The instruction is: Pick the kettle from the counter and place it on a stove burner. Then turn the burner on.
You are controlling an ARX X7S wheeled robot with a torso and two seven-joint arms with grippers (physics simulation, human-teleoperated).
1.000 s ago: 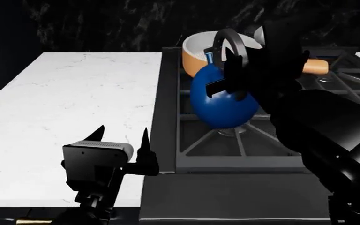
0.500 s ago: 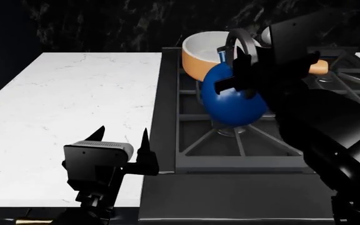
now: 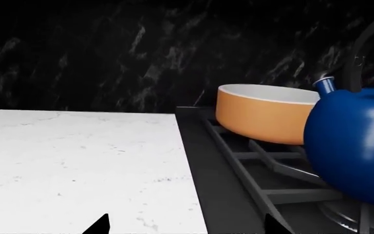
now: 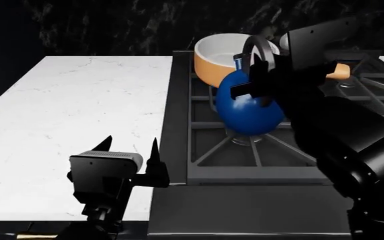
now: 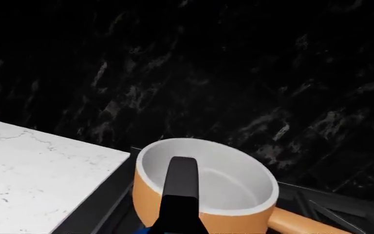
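The right end effector point(image 4: 262, 75) is clamped, apparently on the black arched handle, and the blue kettle point(image 4: 249, 107) rests beneath it on the grate over the stove burner point(image 4: 245, 140), just before the orange saucepan point(image 4: 219, 55).

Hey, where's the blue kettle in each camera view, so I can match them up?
Head view: the kettle is centre-right, resting over the front stove burner, held by the right gripper.
Left wrist view: kettle at right edge.
Right wrist view: only a sliver of its blue body, bottom edge.
Shared landmark: the orange saucepan behind it.
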